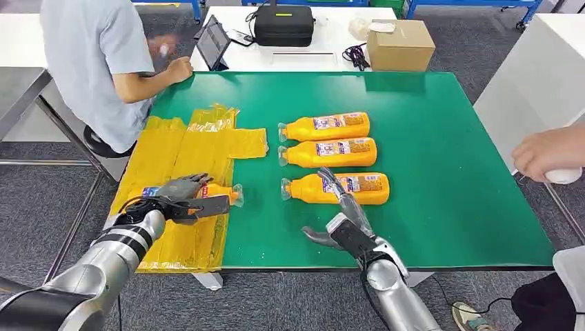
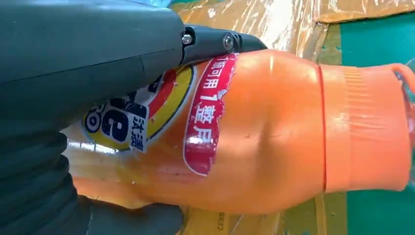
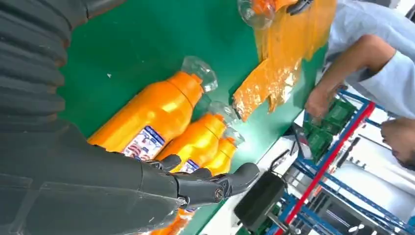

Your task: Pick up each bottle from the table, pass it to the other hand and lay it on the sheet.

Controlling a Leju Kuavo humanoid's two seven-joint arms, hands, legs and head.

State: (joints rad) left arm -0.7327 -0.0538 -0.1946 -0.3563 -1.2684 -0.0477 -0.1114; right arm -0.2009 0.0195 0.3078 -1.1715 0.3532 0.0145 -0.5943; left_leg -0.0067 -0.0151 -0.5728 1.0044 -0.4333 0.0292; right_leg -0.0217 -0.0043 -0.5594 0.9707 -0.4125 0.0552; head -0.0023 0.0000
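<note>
Three orange bottles lie in a row on the green table, clear caps pointing left: the far one, the middle one and the near one. My left hand is open around a fourth orange bottle on the yellow sheet, its clear cap pointing right. My right hand hovers open at the near bottle, fingers spread over its label, holding nothing.
A person in a grey shirt sits at the table's far left corner. Another person's hand holds a white object at the right edge. A black bag, a tablet and a cardboard box stand on the white table behind.
</note>
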